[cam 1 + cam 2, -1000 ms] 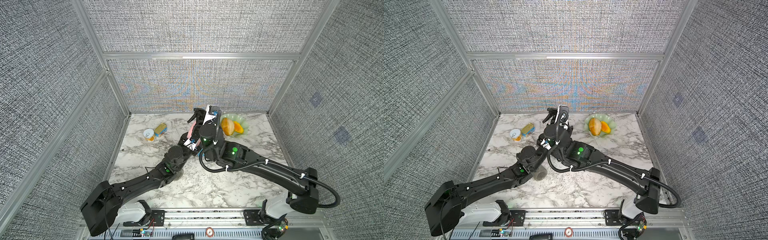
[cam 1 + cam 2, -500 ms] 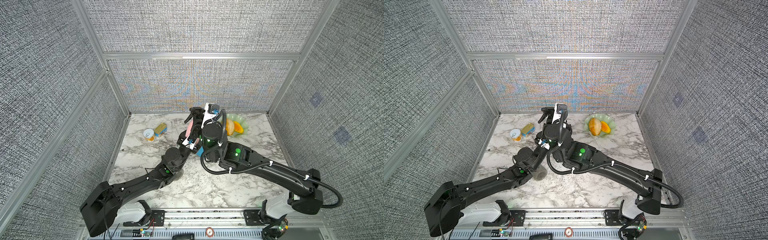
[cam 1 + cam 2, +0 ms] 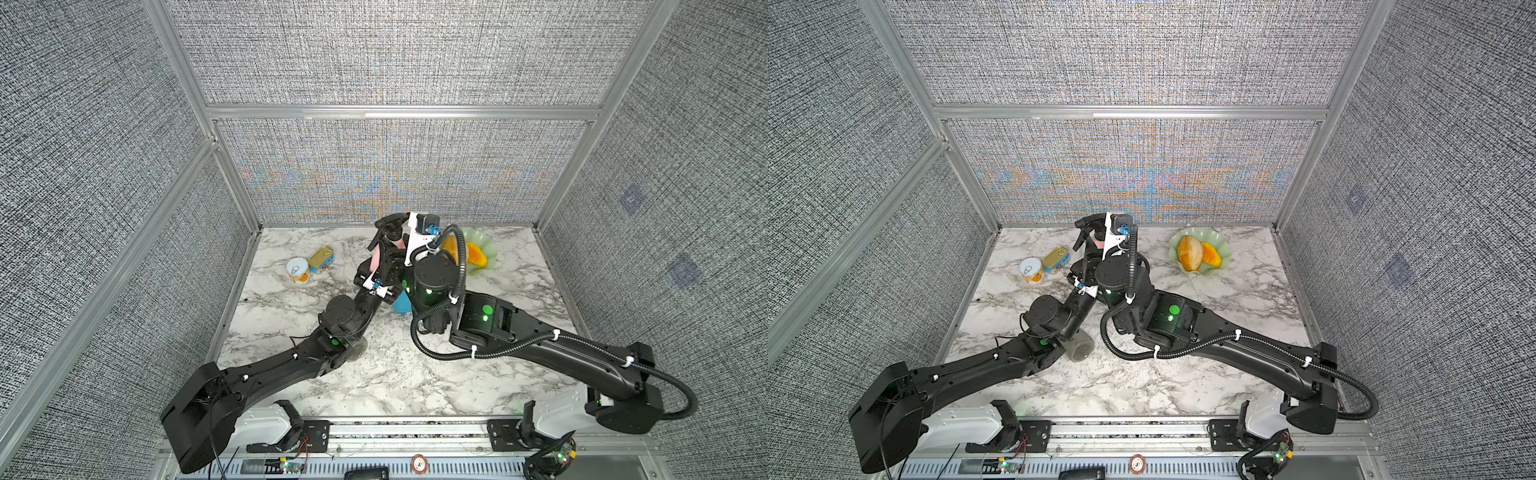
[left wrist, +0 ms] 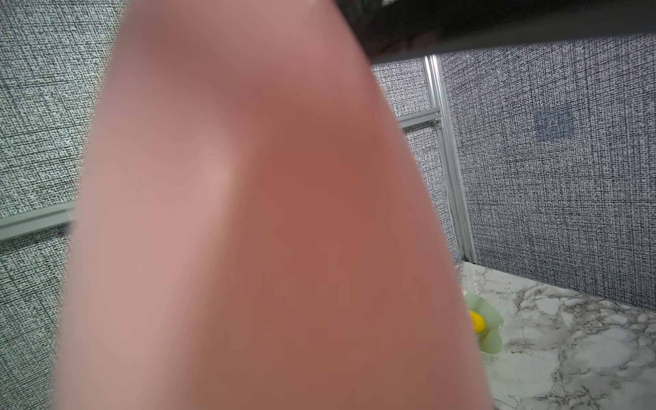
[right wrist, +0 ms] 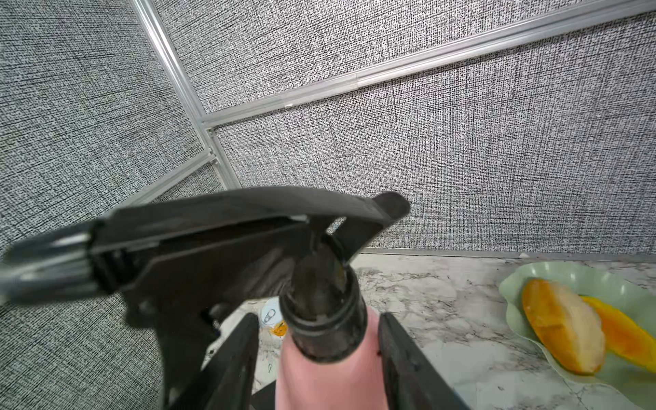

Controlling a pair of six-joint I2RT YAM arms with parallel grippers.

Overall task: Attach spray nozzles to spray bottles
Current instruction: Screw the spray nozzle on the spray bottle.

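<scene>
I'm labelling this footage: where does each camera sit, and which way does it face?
Top views: high over the front edge, looking down at the marble table; left arm and right arm both show.
Left wrist: on the left arm, hard against the blurred pink tapering plastic bottle; no gripper discernible.
Right wrist: looks past its own fingers at the black trigger spray nozzle on that bottle.
Shared: all show the pale green scalloped dish.

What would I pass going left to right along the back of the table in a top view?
Round can → yellow tin → black spray nozzle on the pink bottle → green dish holding orange fruit pieces.
</scene>
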